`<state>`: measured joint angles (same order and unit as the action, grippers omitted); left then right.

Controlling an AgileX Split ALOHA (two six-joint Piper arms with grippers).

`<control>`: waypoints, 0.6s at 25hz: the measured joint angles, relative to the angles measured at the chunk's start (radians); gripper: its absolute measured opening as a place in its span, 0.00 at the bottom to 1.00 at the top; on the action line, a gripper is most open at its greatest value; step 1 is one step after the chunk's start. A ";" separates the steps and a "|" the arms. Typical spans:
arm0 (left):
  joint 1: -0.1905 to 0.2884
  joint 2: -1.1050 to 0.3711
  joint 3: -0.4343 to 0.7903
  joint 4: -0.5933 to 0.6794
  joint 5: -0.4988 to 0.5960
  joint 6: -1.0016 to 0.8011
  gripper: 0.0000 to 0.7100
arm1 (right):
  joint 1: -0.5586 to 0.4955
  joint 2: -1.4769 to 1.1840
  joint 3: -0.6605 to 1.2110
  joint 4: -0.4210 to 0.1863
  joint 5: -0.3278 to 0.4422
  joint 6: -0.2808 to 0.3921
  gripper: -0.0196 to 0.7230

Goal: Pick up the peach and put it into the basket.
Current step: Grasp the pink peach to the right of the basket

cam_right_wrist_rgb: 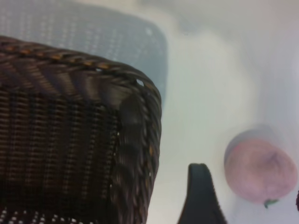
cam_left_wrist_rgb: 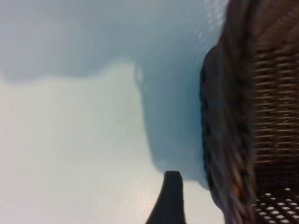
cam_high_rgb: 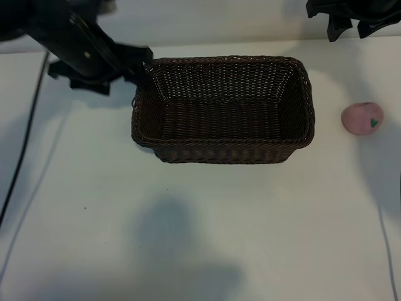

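The dark brown wicker basket [cam_high_rgb: 223, 110] stands in the middle of the white table and holds nothing that I can see. The pink peach [cam_high_rgb: 363, 118] lies on the table to its right, apart from it. My left gripper [cam_high_rgb: 143, 68] is at the basket's far left corner, open. In the left wrist view one finger [cam_left_wrist_rgb: 172, 198] shows beside the basket's wall [cam_left_wrist_rgb: 243, 140], and the other finger is out of view. My right gripper [cam_high_rgb: 351, 26] hangs open and empty at the far right. In its wrist view the peach [cam_right_wrist_rgb: 259, 170] lies below, beside the basket's corner [cam_right_wrist_rgb: 135, 116].
A black cable [cam_high_rgb: 25, 144] runs down the table's left side. A cable's thin shadow falls at the right front. The table [cam_high_rgb: 200, 226] stretches bare in front of the basket.
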<state>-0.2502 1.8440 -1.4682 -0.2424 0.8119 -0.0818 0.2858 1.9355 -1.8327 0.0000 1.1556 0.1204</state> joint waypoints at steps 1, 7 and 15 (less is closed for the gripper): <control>0.000 -0.030 0.000 0.004 0.000 -0.001 0.90 | 0.000 -0.001 -0.009 0.000 0.017 0.000 0.68; 0.000 -0.146 0.000 0.007 -0.005 -0.004 0.88 | 0.000 -0.004 -0.028 0.000 0.058 0.000 0.68; 0.000 -0.129 0.000 0.007 0.008 -0.004 0.84 | -0.005 -0.004 0.065 0.005 0.040 0.000 0.68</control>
<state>-0.2502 1.7152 -1.4682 -0.2357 0.8202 -0.0859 0.2805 1.9315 -1.7680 0.0055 1.1953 0.1204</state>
